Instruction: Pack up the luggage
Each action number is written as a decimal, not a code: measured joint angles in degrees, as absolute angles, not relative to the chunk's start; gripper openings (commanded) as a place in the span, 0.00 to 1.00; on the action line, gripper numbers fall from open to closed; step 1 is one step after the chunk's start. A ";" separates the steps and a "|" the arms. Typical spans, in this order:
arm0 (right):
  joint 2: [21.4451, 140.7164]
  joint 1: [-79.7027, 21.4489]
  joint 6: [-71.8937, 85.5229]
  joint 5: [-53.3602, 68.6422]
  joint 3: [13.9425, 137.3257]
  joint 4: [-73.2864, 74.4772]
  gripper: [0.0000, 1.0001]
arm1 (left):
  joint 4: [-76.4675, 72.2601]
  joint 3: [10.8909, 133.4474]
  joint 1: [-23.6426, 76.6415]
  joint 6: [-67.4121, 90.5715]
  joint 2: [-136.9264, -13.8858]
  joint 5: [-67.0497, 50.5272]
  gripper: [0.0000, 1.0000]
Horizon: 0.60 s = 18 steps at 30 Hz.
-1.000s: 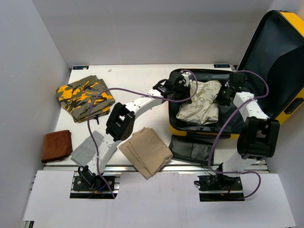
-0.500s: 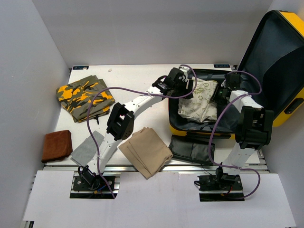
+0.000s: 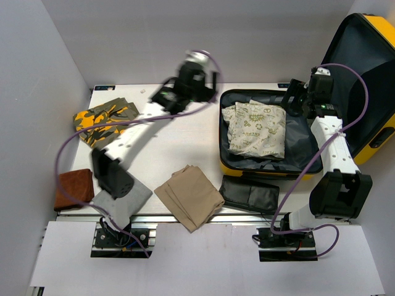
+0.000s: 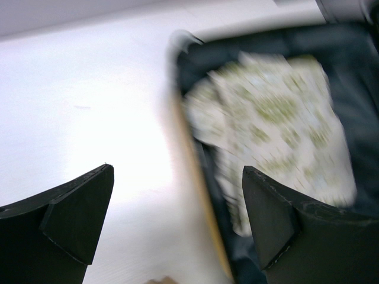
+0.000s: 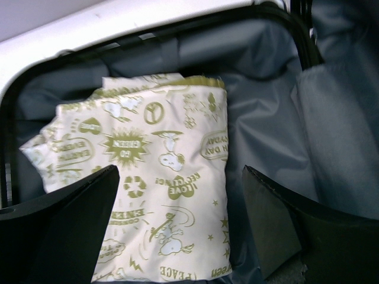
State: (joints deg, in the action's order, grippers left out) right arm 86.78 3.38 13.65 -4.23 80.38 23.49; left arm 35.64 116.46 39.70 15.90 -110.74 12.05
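The white tabletop point(image 3: 185, 132) is enclosed by pale walls. The luggage point(image 3: 259, 174) lies open at the right, with its lid raised. Both end effectors were down on the printed cream garment point(image 3: 254, 129) a moment ago, and it now rests released in the lined shell. The left end effector point(image 4: 177, 201) is spread and has swung left of the luggage. The right end effector point(image 5: 177, 183) is spread and has lifted over the far-right corner. One item appears packed, while the tan cloth point(image 3: 189, 197) and camouflage garment point(image 3: 108, 123) remain outside.

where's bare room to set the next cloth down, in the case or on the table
In the luggage, bare grey lining right of the cream printed garment. On the table, a bare patch between the camo cloth, the tan cloth and the case's left wall. Crowded: the near edge, with brown cloth, grey cloth, black pouch.
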 measured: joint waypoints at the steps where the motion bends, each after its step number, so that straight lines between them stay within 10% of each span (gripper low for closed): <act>1: 85.97 2.85 13.39 -4.45 80.95 23.73 0.89 | 36.25 115.44 37.76 16.69 -107.79 14.41 0.98; 7: 87.09 -5.21 11.11 -5.41 85.34 24.21 0.89 | 40.03 111.77 17.06 23.16 -103.68 25.67 0.98; 18: 95.48 -17.67 6.26 -3.84 90.17 27.18 0.89 | 49.06 115.83 2.09 30.70 -135.57 26.44 0.98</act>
